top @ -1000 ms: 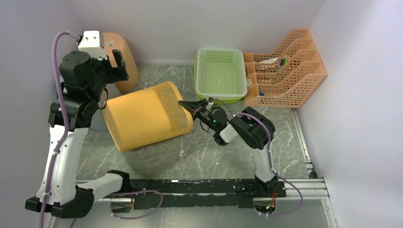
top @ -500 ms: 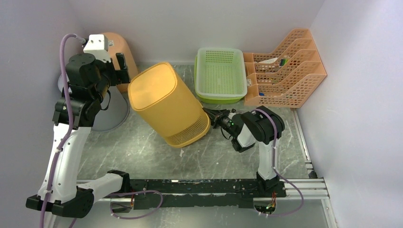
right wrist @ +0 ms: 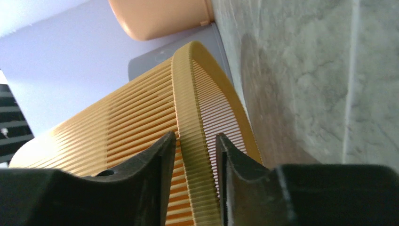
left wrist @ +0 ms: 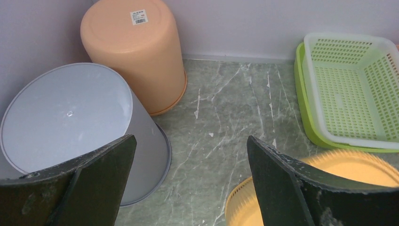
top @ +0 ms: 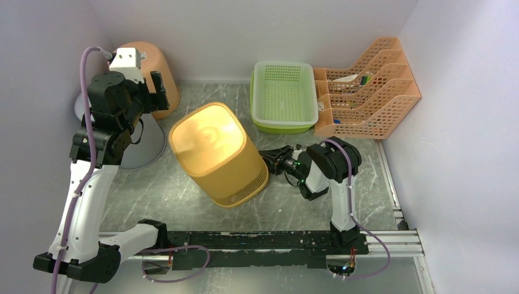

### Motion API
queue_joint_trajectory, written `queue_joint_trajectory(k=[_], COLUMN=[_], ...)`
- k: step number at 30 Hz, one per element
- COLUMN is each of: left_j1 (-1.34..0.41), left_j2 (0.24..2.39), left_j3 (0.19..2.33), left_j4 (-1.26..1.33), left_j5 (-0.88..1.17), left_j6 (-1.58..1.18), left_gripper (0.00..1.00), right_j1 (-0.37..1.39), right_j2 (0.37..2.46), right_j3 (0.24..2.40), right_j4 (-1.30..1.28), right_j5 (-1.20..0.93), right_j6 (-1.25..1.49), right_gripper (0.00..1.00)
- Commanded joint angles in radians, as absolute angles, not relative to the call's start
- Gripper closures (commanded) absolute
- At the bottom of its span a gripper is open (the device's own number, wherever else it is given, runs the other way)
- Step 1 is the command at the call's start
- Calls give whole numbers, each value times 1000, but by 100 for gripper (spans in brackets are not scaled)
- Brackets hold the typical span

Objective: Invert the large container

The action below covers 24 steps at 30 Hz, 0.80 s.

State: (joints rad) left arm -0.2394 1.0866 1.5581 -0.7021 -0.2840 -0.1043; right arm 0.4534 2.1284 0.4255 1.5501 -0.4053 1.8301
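Observation:
The large container (top: 217, 153) is a yellow slatted bin. It stands mouth down and base up in the middle of the table, leaning slightly. My right gripper (top: 268, 160) is low by the table on the bin's right side, opening round its rim. In the right wrist view the jaws (right wrist: 195, 139) open round the ribbed rim (right wrist: 190, 103). My left gripper (top: 153, 89) is open and empty, raised at the back left. In the left wrist view (left wrist: 188, 137) it hangs over bare table, with the yellow bin (left wrist: 348, 165) at the lower right.
An orange bucket (top: 160, 61) and a grey bucket (top: 144, 144) stand upside down at the back left, also in the left wrist view (left wrist: 136, 52) (left wrist: 70, 117). A green basket (top: 284, 92) and an orange file rack (top: 367, 92) stand at the back right.
The yellow bin has swung from lying on its side to base up. My right gripper has turned with the rim and dropped towards the table. The left arm has barely moved.

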Motion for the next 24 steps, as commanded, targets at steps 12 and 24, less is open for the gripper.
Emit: queue_joint_trajectory(k=[12,24], left_j1=[-242,-242], left_j2=[1079,1091], left_j3=[1526,1450], left_j4=[-661,-591], left_j5=[-271,-224], left_j6=[-98,-120], left_gripper=[0,0], right_j1=[358,266], right_j2=[2191,2215], right_j3=[371,287], right_j4=[1817,1815], right_j5=[-477,-509], right_j6=[1826,1700], right_gripper=[53,52])
